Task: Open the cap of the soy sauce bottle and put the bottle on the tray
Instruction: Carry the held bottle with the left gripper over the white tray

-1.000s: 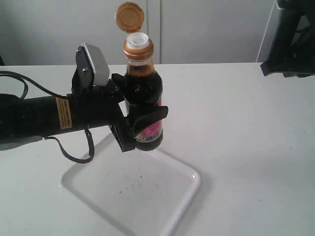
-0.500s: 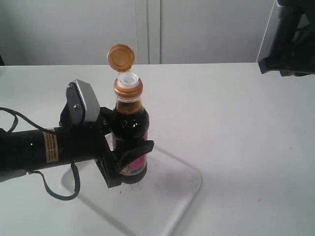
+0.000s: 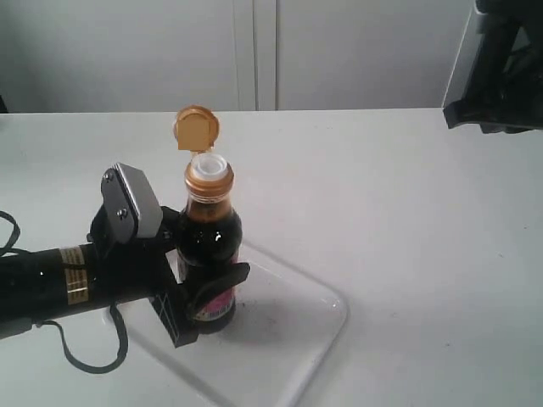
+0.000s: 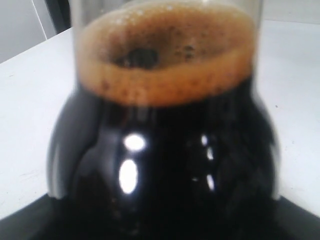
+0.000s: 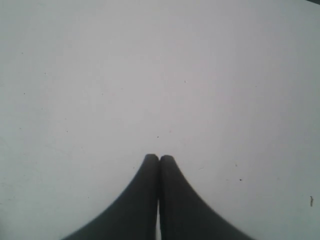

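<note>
The soy sauce bottle (image 3: 209, 246) stands upright with its base on the white tray (image 3: 297, 326), near the tray's left part. Its orange-gold cap (image 3: 196, 127) is flipped up and back, baring the white spout (image 3: 209, 166). My left gripper (image 3: 208, 292) is shut round the bottle's lower body, over the pink label. In the left wrist view the bottle (image 4: 165, 150) fills the picture, dark liquid with a foamy brown ring at the top. My right gripper (image 5: 159, 159) is shut on nothing, above bare white table; only part of its arm (image 3: 501, 68) shows at the upper right.
The left arm (image 3: 59, 284) and its cable (image 3: 89, 360) lie low across the tray's left side. White table (image 3: 407, 212) spreads to the right and behind. A pale wall stands at the back.
The left gripper has carried the bottle down and leftward, from hanging above the tray to resting on it. The cap stays flipped open. The right arm has barely moved.
</note>
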### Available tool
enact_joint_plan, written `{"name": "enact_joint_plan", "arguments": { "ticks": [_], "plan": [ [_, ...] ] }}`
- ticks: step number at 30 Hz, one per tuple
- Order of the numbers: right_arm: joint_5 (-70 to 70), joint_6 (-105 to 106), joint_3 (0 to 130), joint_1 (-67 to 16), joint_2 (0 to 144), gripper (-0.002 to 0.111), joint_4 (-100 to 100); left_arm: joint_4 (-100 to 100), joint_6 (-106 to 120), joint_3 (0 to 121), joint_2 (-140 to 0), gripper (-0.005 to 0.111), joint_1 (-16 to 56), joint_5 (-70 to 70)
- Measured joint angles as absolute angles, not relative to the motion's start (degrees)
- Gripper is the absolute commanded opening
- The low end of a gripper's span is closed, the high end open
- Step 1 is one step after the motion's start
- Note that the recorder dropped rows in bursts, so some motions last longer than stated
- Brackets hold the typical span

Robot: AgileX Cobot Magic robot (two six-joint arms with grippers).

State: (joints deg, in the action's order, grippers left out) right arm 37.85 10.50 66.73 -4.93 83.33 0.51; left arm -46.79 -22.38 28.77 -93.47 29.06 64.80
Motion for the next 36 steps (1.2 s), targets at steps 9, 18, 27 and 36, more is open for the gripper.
{"name": "enact_joint_plan", "arguments": {
  "ticks": [9, 18, 27, 36],
  "plan": [
    [37.5, 10.5, 66.7, -4.9, 83.7, 0.0, 0.5, -41.9, -21.8, 28.8, -94.6, 0.0, 29.1, 65.1],
    [37.3, 10.5, 66.7, -4.9, 83.7, 0.0, 0.5, -38.8, -21.7, 29.0, -98.5, 0.0, 29.1, 68.2],
    [37.3, 10.5, 66.7, -4.9, 83.7, 0.0, 0.5, -39.0, -23.3, 29.1, -98.9, 0.0, 29.1, 68.7],
    [37.3, 10.5, 66.7, -4.9, 83.7, 0.0, 0.5, -36.1, -23.5, 27.0, -98.9, 0.024, 29.1, 70.5]
  ]
}}
